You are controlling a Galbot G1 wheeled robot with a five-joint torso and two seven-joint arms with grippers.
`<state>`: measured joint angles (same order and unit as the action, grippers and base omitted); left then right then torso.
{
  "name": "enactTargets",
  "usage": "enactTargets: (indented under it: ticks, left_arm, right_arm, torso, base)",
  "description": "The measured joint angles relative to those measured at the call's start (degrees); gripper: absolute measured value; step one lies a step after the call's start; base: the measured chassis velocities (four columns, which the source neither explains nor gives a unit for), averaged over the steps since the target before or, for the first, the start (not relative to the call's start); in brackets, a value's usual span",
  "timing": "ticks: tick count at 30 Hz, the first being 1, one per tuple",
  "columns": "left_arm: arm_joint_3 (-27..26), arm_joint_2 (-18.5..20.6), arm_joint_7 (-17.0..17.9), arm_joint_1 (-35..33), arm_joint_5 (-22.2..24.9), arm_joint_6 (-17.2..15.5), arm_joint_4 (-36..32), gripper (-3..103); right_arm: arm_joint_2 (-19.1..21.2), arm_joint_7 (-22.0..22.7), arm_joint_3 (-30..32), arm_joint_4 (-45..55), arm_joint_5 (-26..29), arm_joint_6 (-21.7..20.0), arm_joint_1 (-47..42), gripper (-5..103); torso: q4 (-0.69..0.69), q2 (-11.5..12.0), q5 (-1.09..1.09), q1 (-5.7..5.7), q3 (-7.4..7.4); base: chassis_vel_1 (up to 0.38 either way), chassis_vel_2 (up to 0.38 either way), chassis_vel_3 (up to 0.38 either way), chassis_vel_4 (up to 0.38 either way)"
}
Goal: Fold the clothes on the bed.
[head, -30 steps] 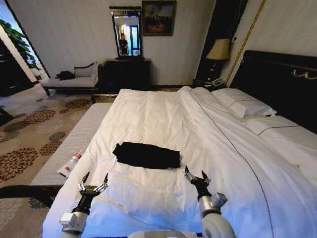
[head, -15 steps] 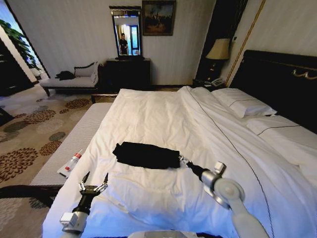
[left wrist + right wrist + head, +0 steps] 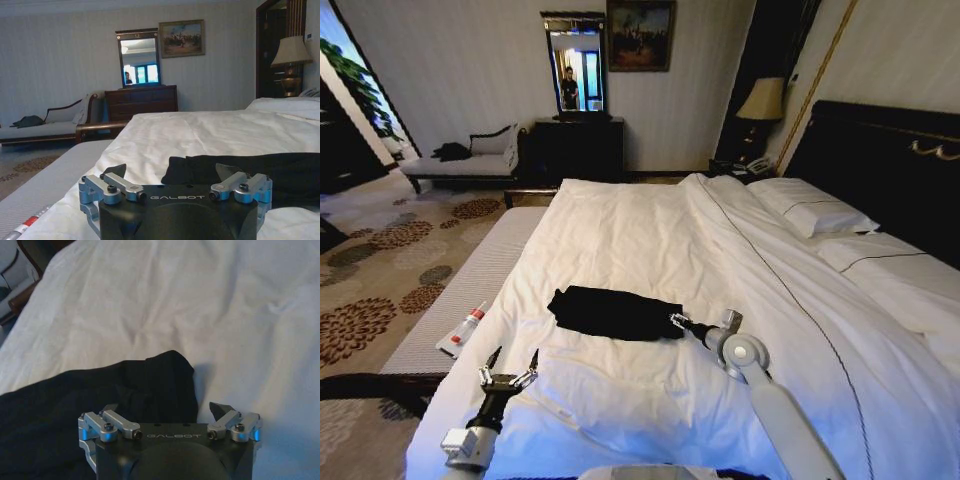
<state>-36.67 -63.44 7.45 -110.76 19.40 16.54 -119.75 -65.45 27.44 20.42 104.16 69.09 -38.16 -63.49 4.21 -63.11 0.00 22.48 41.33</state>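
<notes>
The clothes (image 3: 615, 312) lie as a black, folded bundle on the white duvet of the bed (image 3: 650, 225), toward its near left part. My right gripper (image 3: 677, 322) is stretched out low at the bundle's right end. In the right wrist view this gripper (image 3: 167, 410) is open, one fingertip (image 3: 112, 408) over the black clothes (image 3: 90, 405) and the other over the white duvet. My left gripper (image 3: 510, 368) hovers open near the bed's front left corner, short of the clothes. The left wrist view shows the left gripper (image 3: 170, 172) with the clothes (image 3: 280, 170) lying ahead of it.
A grey bench (image 3: 470, 285) runs along the bed's left side with a small tube (image 3: 463, 330) on it. White pillows (image 3: 812, 212) lie by the dark headboard (image 3: 890, 150). A dresser with mirror (image 3: 575, 140), a chaise longue (image 3: 470, 162) and a lamp (image 3: 763, 100) stand at the far wall.
My right arm has reached forward and leftward, bringing its gripper from the near edge of the bed down to the right end of the clothes. The left arm has stayed put.
</notes>
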Motion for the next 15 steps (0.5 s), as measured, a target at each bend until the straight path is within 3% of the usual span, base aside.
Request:
enactTargets:
  ticks: [7, 15]
  left_arm:
    - [0.0, 0.0, 0.0, 0.0, 0.0, 0.0, 0.0, 100]
    - [0.0, 0.0, 0.0, 0.0, 0.0, 0.0, 0.0, 100]
  right_arm:
    - [0.0, -0.3, -0.9, -2.1, -0.7, 0.2, 1.3, 93]
    - [-2.8, -1.4, -1.7, -4.7, -0.3, 0.3, 1.9, 90]
  torso:
    - [0.0, 0.0, -0.01, 0.0, 0.0]
    - [-0.01, 0.0, 0.0, 0.0, 0.0]
  base:
    - [0.0, 0.0, 0.0, 0.0]
    - [0.0, 0.0, 0.0, 0.0]
